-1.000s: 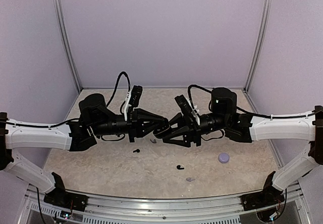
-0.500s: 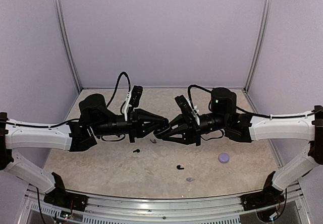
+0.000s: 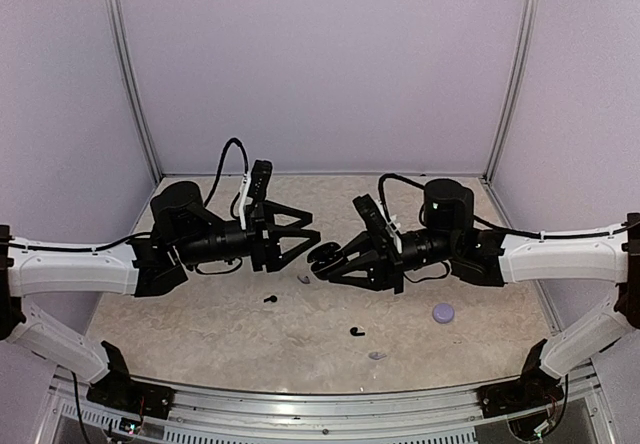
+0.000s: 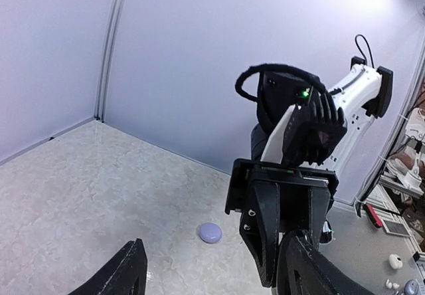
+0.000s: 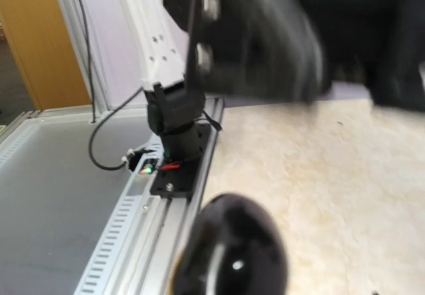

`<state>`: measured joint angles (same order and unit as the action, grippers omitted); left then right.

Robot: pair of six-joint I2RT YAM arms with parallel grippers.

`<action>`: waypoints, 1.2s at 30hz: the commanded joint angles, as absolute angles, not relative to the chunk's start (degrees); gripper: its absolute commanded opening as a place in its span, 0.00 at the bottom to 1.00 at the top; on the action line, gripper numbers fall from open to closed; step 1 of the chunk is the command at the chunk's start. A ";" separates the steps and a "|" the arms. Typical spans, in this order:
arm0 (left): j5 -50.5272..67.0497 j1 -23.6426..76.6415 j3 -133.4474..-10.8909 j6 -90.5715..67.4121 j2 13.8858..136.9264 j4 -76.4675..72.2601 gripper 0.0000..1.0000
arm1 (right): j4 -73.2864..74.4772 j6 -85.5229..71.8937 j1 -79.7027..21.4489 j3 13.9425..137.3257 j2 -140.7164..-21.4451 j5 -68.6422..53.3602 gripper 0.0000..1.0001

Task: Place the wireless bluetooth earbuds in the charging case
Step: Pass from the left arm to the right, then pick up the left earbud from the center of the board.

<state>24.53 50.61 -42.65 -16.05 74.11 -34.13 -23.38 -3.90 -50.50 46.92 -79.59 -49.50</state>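
1. Left gripper (image 3: 308,232): released. The fingers are spread wide with nothing between them, and the left wrist view shows the same bare gap. It hangs above the table (image 3: 190,334) and points toward 3 o'clock.
2. Right gripper (image 3: 322,260): clenched, grasping the black charging case (image 3: 325,254) at its tips and holding it off the table. It points toward 9 o'clock and faces the left gripper, near it but apart.
3. In the right wrist view the case shows as a glossy black dome at the lower middle. We cannot tell whether its lid is up.
4. All four earbuds lie loose on the table. Taken from the table's middle in the top view:
   - first lavender earbud (image 3: 303,279): almost at the middle, under the gap between the grippers
   - first black earbud (image 3: 270,298): 8 o'clock
   - second black earbud (image 3: 356,332): 5 o'clock
   - second lavender earbud (image 3: 376,355): 5 o'clock, nearer the front rail
5. A lavender puck (image 3: 442,312) rests at 4 o'clock, well apart from the buds and touching nothing.
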 commanded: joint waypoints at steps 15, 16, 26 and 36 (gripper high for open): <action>11.54 52.88 -34.21 -11.01 70.72 -25.05 0.67 | -21.72 -7.72 -38.22 33.13 -63.61 -46.68 0.06; 11.18 53.55 -34.00 -11.25 71.80 -26.09 0.66 | -21.38 -7.95 -37.69 32.65 -62.91 -46.41 0.06; 19.63 58.13 -31.51 -3.82 86.82 -41.97 0.61 | -19.20 -8.38 -34.94 30.43 -58.64 -46.14 0.06; 22.60 59.00 -38.20 3.94 104.14 -47.44 0.60 | -18.83 -9.00 -34.31 29.53 -56.72 -46.08 0.06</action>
